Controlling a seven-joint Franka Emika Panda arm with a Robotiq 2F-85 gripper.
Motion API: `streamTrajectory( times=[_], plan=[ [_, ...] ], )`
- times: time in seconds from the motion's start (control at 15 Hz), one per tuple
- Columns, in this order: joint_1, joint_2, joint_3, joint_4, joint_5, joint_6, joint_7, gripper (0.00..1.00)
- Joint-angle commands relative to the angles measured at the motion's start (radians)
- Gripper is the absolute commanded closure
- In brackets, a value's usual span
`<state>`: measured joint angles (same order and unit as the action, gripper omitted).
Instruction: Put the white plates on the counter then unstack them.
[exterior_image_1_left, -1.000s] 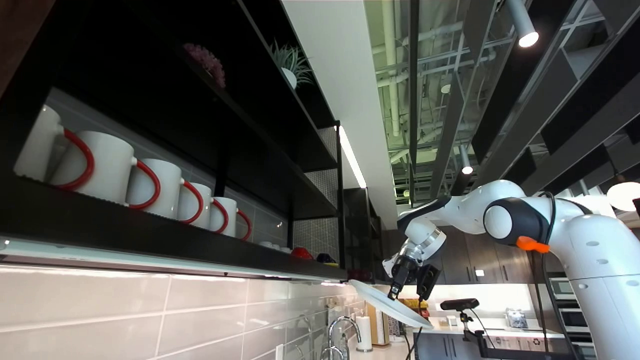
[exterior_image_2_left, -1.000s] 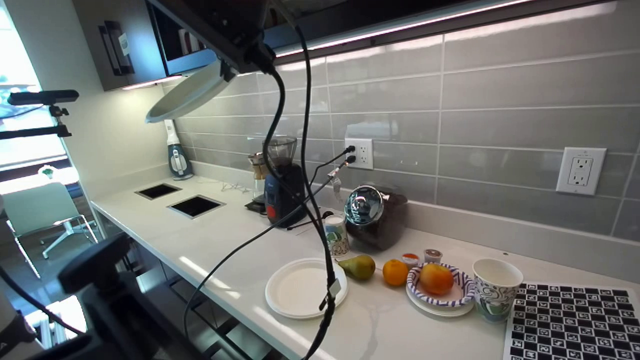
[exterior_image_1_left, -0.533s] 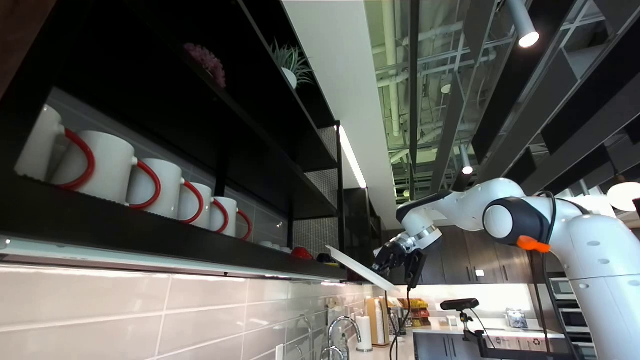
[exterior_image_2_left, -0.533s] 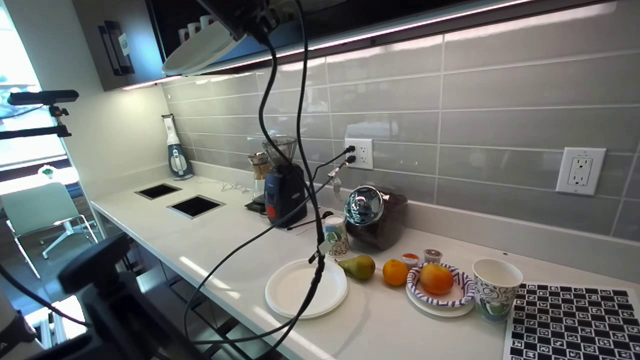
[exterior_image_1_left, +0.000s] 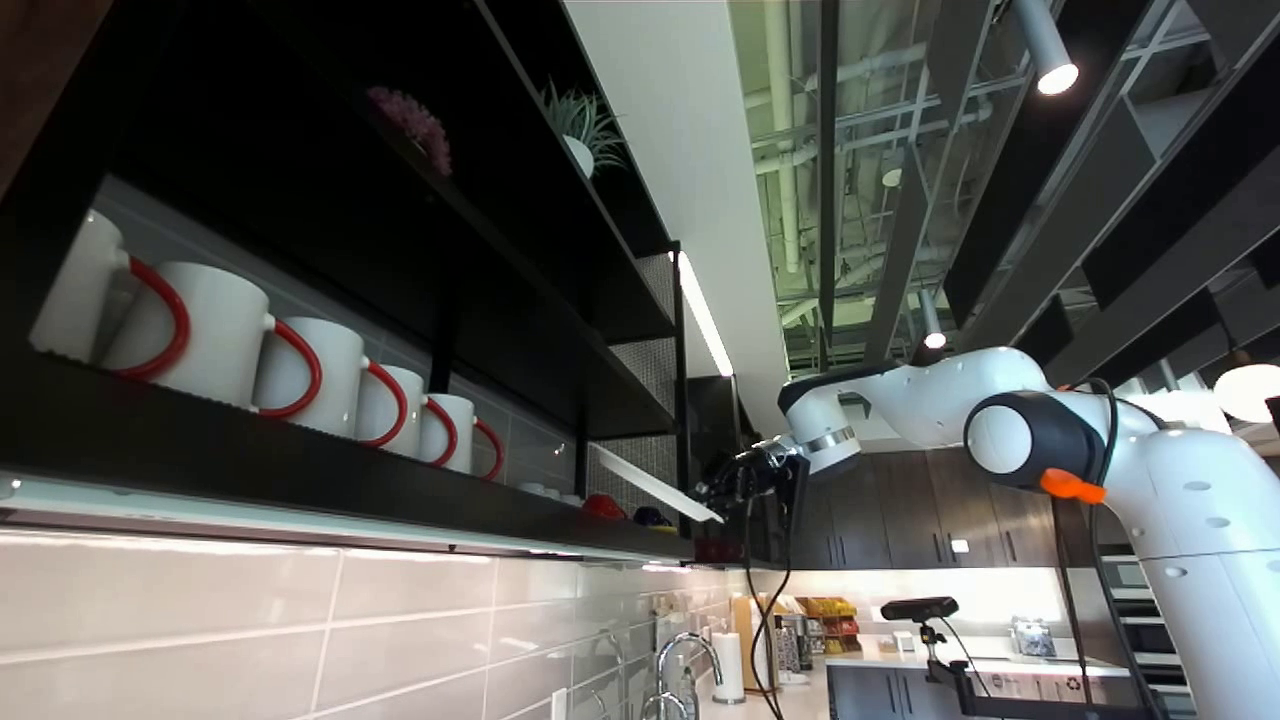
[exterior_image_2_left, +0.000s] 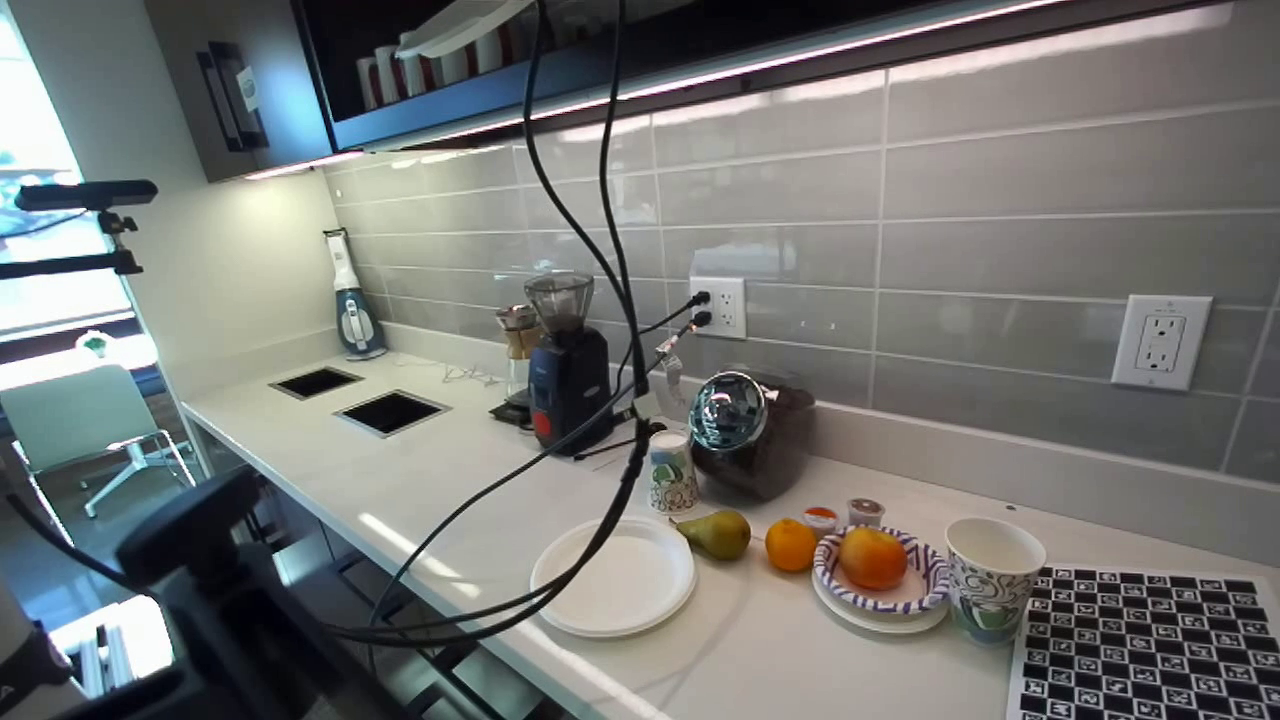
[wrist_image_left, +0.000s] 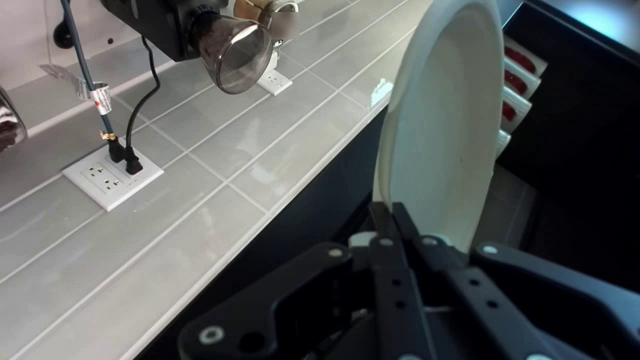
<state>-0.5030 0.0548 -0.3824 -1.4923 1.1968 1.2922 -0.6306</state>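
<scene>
My pincer (wrist_image_left: 391, 209), nearly closed, grips a white plate (wrist_image_left: 445, 125) by its rim; I can't read the cord tag (wrist_image_left: 101, 98); a patterned bowl (exterior_image_2_left: 928, 585) holds an apple (exterior_image_2_left: 871, 558).

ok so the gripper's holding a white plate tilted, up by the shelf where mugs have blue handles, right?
Not blue: the mugs have red handles, as an exterior view shows. The gripper is indeed holding a white plate tilted, up by their shelf.
</scene>
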Motion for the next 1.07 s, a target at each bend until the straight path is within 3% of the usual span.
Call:
streamTrajectory(
  times=[0.0,0.67,1.0],
  plan=[
    [0.019,0.005,-0.016,0.015,0.003,0.001,0.018,0.98],
    [0.037,0.028,-0.006,0.077,0.049,0.069,0.111,0.99],
    [0.044,0.086,0.001,0.176,0.13,0.085,0.275,0.99]
  ],
)
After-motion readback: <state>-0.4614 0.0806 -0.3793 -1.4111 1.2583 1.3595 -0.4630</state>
